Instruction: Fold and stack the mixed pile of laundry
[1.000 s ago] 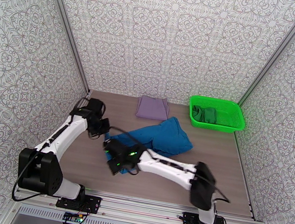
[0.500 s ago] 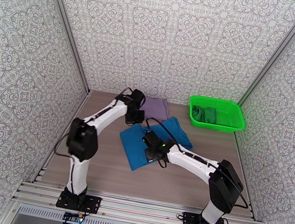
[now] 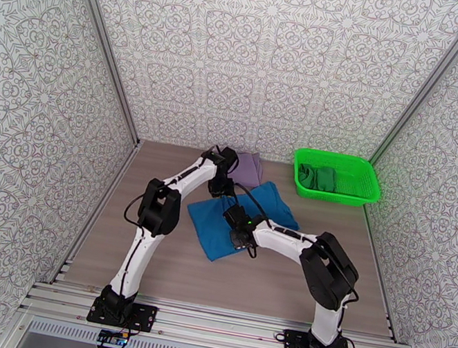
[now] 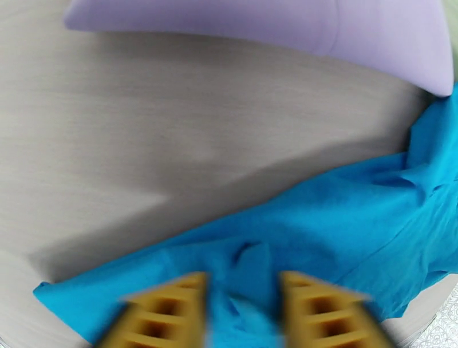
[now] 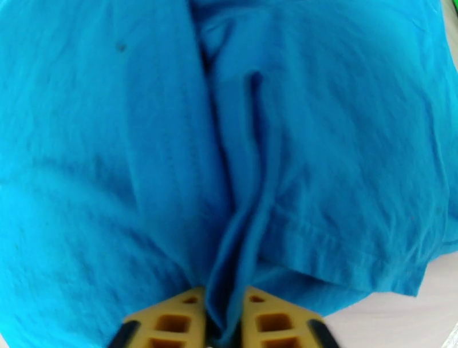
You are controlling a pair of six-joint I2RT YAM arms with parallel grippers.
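Observation:
The bright blue shirt [image 3: 238, 222] lies folded over itself in the middle of the table. My left gripper [image 3: 222, 189] hovers at its far-left edge, close to the lavender-grey garment [image 3: 249, 168]. In the left wrist view its fingers [image 4: 172, 303] stand apart over a small pucker of blue cloth [image 4: 343, 223], the lavender garment [image 4: 320, 28] beyond. My right gripper [image 3: 240, 235] rests on the shirt's middle. In the right wrist view the right gripper [image 5: 223, 297] pinches a raised fold of the blue shirt [image 5: 246, 189]. The dark green garment [image 3: 318, 177] lies in the basket.
A bright green plastic mesh basket [image 3: 363, 167] stands at the back right corner. Patterned walls close in the table on three sides. Bare wood table [image 3: 146, 248] spreads out to the left of and in front of the shirt.
Both arms have swung from the near left to the back centre, carrying the shirt's edge over so the shirt lies folded. The left fingers have parted from the cloth.

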